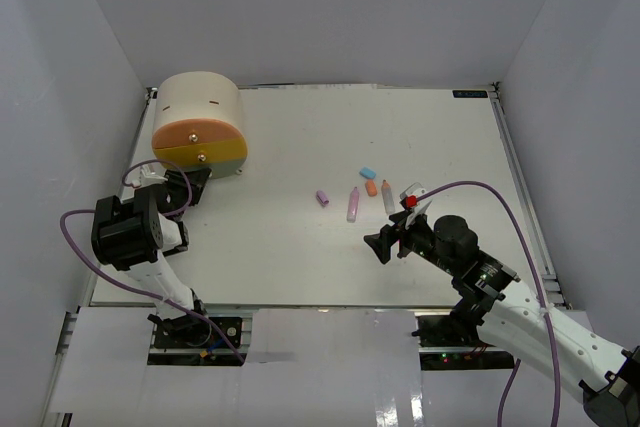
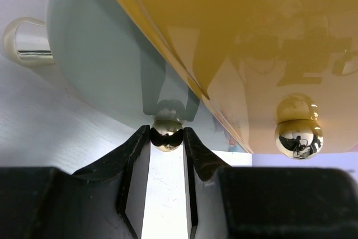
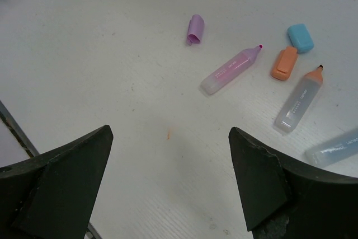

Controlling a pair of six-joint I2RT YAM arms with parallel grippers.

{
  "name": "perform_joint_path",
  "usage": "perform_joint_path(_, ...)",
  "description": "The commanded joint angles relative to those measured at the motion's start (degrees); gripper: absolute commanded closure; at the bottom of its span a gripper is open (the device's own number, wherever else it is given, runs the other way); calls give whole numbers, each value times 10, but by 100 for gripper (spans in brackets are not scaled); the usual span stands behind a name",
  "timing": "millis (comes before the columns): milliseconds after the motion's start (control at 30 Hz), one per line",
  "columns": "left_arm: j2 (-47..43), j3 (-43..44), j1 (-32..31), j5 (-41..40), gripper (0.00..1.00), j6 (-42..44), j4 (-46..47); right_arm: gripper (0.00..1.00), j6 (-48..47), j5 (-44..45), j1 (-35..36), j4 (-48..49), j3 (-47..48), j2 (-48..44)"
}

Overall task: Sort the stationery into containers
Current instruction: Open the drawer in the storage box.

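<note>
From above, the beige half-round cabinet [image 1: 197,107] stands near the far left corner of the table [image 1: 300,257], its peach, yellow and grey-green fronts facing the near edge. My left tool [image 1: 198,177] is at its foot. My right tool [image 1: 384,245] hangs over the table's right half, on the near side of the loose stationery.

At my left wrist, the black fingers [image 2: 134,155] are narrow, closed on the small round knob [image 2: 166,134] of the grey-green drawer [image 2: 100,65], one tip on each side. The knob is shiny gold-coloured metal, and the yellow drawer [image 2: 224,15] is glossy, mirror-like plastic.

At my right wrist, the tool stands wide and holds nothing above the matt white table. Beyond it lie a purple cap [image 3: 195,29], a translucent pink marker [image 3: 231,71], an orange cap [image 3: 284,63] just beside a blue cap [image 3: 300,37], and a clear orange-tipped marker [image 3: 300,100].
</note>
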Motion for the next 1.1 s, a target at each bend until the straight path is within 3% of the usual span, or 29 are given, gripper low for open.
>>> perform_joint_path(0,-8,7,2,9,69,5,24,9,-6,-4,1,28,0,-1)
perform_joint_path(233,-34,-21,2,8,74,8,16,9,-5,-4,1,28,0,-2)
perform_joint_path(733,-182,-106,2,-9,74,29,-94,9,-5,-4,1,28,-1,-7)
perform_joint_path(1067,-240,-160,3,-15,73,16,-118,9,-3,-4,0,27,-1,-1)
